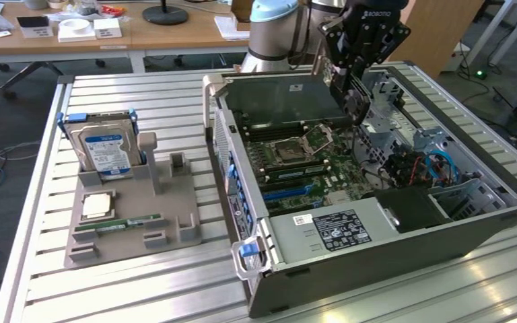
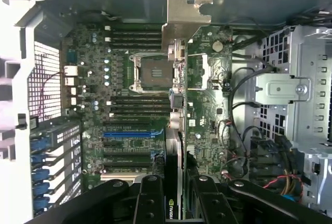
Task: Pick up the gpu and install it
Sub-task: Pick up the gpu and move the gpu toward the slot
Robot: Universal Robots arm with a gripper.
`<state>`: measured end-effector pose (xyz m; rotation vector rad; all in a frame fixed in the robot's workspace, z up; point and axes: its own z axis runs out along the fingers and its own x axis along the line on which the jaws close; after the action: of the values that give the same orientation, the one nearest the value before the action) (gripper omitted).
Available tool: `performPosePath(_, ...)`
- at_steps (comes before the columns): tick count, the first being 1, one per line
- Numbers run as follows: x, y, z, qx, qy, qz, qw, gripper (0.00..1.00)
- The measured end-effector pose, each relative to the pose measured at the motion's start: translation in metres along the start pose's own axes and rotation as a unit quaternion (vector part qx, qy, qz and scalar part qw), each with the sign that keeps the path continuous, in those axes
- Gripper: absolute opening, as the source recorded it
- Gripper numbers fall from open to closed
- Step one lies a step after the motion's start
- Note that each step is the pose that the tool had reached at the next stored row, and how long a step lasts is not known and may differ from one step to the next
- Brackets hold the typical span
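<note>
The gpu (image 1: 285,99) is a flat dark card hanging over the open computer case (image 1: 474,232), above the motherboard (image 1: 317,165). My gripper (image 1: 352,93) is shut on the card's end at the exterior view's right. In the wrist view the gpu (image 2: 177,130) appears edge-on, running from my gripper (image 2: 176,199) out to its silvery end bracket (image 2: 182,21). Black fingers (image 2: 149,199) press on both sides of it, at the bottom of that view.
A grey holder (image 1: 132,222) on the slatted table at the exterior view's left carries a blue-labelled hard drive (image 1: 104,147), a green RAM stick (image 1: 118,224) and a CPU (image 1: 97,204). Inside the case are a drive cage (image 2: 298,94), loose cables (image 2: 244,110) and a power supply (image 1: 330,232).
</note>
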<state>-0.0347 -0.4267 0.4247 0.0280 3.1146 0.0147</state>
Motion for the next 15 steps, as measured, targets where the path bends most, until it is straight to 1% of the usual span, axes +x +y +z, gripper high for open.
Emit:
performPosePath(3,-0.0055,0.0,0.0001,0.0,0.0,0.0,1.0,0.26)
performPosePath(11,-0.0063,0.0001,0.0002,0.0,0.0,0.0,1.0,0.26)
performPosePath(15,-0.0116,0.0002,0.0003,0.0,0.0,0.0,1.0,0.26)
